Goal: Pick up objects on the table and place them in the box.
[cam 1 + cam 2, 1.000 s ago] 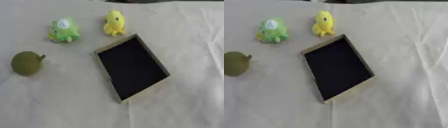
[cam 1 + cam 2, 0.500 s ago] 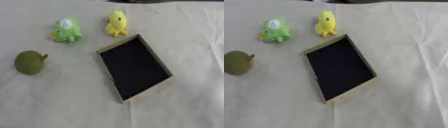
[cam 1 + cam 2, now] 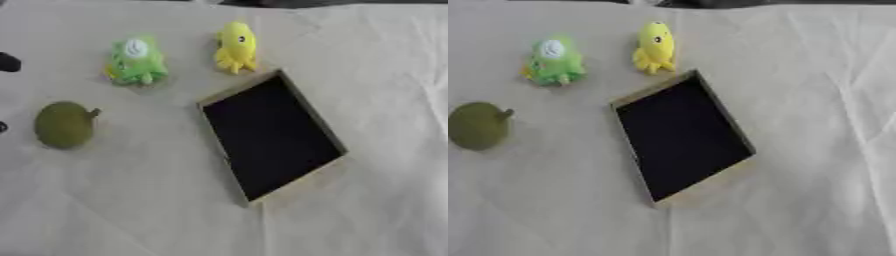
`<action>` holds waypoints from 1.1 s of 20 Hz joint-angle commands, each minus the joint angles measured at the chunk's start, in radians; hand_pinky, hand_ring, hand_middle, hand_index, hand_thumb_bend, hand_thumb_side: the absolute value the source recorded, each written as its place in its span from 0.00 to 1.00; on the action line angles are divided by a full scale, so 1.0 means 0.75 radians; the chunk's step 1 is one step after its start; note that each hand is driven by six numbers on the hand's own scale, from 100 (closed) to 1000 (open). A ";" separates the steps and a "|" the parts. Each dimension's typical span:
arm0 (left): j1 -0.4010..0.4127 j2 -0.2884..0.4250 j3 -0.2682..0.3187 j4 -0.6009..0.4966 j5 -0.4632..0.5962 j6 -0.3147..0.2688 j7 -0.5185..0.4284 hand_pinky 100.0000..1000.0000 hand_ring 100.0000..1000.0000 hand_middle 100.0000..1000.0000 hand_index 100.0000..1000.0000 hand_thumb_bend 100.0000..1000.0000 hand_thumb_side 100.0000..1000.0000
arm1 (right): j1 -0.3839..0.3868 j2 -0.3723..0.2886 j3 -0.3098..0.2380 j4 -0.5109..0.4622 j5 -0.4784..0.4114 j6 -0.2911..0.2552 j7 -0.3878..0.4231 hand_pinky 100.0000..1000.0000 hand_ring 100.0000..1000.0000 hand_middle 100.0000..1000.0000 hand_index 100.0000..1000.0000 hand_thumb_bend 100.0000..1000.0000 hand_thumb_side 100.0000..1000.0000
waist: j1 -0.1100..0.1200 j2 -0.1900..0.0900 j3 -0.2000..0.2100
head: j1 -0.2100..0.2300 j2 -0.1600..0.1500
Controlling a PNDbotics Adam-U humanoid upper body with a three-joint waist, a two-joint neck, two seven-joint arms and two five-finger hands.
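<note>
**Q:** Left eye view, from the left edge inward: what comes first?

**A:** A small black rounded tip pokes in at the very left edge, level with the toys. It looks like a bit of the left hand (image 3: 7, 62). A second dark speck sits lower on the same edge. So little of it shows that I cannot tell whether the hand is spread, curled or holding anything. It touches none of the objects.

**Q:** And on the table itself?

**A:** A cream cloth (image 3: 385, 75) with soft creases covers it. Furthest left lies an olive-green round fruit (image 3: 63, 124), with a short stem pointing up and to the right. It is on its own, well apart from the box.

**Q:** Next over?

**A:** A green octopus toy (image 3: 136, 61) with a white patch on its head, farther back than the fruit. Near it on the right is a yellow octopus toy (image 3: 236, 46) with a dark dot for an eye. The two stand apart and do not touch.

**Q:** Where is the box?

**A:** The box (image 3: 271, 135) is right of centre. It is a shallow tan-rimmed tray with a black inside, lying flat and turned askew so one corner points toward the yellow toy. That corner is just beside the toy's feet without touching. Nothing lies inside the box, and all three objects are outside it on the cloth.

**Q:** Anything past the box?

**A:** Only bare cloth, and a dark strip (image 3: 754, 2) along the far top edge.
</note>
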 commanded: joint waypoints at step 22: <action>-0.205 0.006 -0.181 0.004 -0.010 0.057 -0.306 0.94 0.88 0.81 0.92 0.13 0.41 | -0.019 -0.015 -0.003 -0.019 -0.011 0.017 0.023 0.88 0.86 0.61 0.75 0.00 0.46 | 0.014 -0.025 -0.012 | 0.020 0.002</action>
